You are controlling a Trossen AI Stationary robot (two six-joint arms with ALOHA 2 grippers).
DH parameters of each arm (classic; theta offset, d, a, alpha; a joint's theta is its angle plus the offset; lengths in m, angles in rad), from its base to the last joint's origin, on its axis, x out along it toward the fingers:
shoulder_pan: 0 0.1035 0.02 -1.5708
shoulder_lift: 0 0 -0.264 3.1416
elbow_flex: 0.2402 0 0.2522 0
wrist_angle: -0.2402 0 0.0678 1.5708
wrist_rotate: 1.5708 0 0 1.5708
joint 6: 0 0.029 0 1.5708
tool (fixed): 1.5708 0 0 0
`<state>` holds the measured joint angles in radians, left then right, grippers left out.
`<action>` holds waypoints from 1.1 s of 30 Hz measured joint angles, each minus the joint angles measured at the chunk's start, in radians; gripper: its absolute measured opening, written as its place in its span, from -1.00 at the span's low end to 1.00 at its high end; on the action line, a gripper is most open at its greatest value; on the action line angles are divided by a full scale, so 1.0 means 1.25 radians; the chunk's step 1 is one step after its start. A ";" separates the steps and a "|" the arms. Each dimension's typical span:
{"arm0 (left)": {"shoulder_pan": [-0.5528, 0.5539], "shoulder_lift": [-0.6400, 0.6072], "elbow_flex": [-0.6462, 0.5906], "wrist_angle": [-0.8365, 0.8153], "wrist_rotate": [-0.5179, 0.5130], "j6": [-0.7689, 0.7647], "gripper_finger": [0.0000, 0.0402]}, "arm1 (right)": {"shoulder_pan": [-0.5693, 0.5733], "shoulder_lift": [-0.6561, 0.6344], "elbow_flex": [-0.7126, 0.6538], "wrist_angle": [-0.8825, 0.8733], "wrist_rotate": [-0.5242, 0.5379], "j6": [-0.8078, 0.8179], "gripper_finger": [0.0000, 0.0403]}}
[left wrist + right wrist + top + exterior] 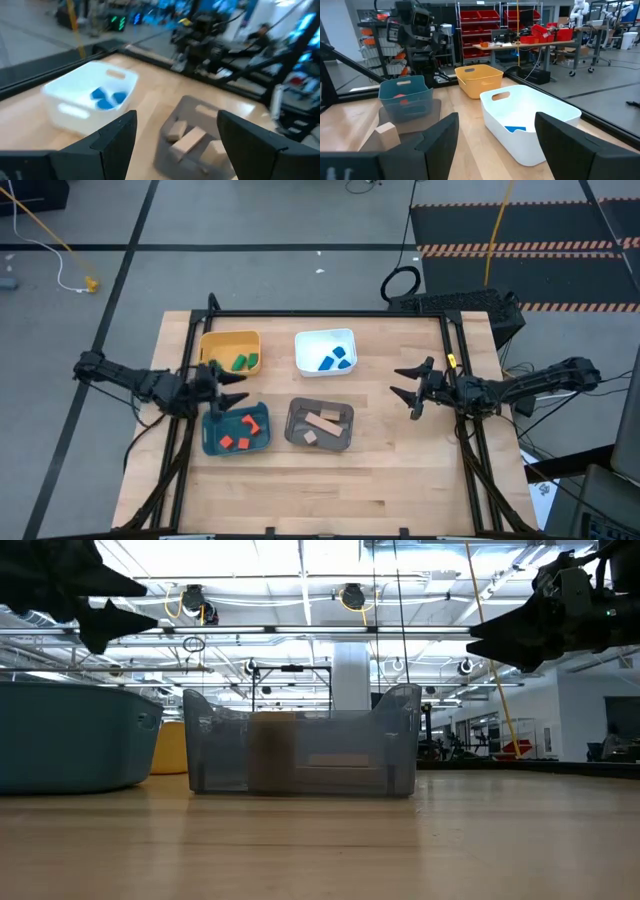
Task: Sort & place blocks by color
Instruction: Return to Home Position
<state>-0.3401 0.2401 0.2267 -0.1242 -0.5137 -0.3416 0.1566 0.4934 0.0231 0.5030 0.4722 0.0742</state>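
Note:
All blocks lie in bins. Green blocks (240, 361) sit in the yellow bin (216, 343). Blue blocks (333, 361) are in the white bin (308, 342), red-orange blocks (243, 434) in the teal bin (210, 438), and tan wood blocks (320, 423) in the grey bin (296, 432). My left gripper (240, 388) hovers open and empty between the yellow and teal bins, raised off the table (125, 612). My right gripper (396, 382) hangs open and empty over bare table to the right of the bins (485, 640).
The four bins stand in a two-by-two group left of the table's centre. Bare wood (400, 460) spreads across the right half and along the near edge. A black frame rail (330, 314) runs along the far edge and both sides.

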 joint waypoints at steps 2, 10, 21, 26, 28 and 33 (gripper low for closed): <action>0.000 0.000 -0.052 0.102 0.024 0.031 0.36 | 0.000 0.000 0.000 0.000 0.000 0.000 0.26; 0.000 0.000 -0.144 0.268 0.055 0.093 0.36 | 0.000 0.000 -0.001 0.000 -0.001 0.000 0.26; 0.000 0.001 -0.145 0.254 0.055 0.109 0.36 | 0.000 0.001 -0.001 0.000 -0.001 -0.006 0.26; 0.000 0.001 -0.145 0.239 0.055 0.083 0.36 | 0.000 0.001 -0.001 0.000 -0.001 -0.007 0.26; 0.000 0.001 -0.145 0.239 0.054 0.077 0.36 | 0.000 0.001 -0.001 0.000 -0.001 -0.007 0.26; 0.000 0.001 -0.145 0.221 0.055 0.077 0.36 | 0.000 0.001 -0.001 0.000 -0.001 -0.006 0.26</action>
<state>-0.3401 0.2417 0.0460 0.1517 -0.4450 -0.2451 0.1566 0.4942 0.0223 0.5030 0.4709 0.0662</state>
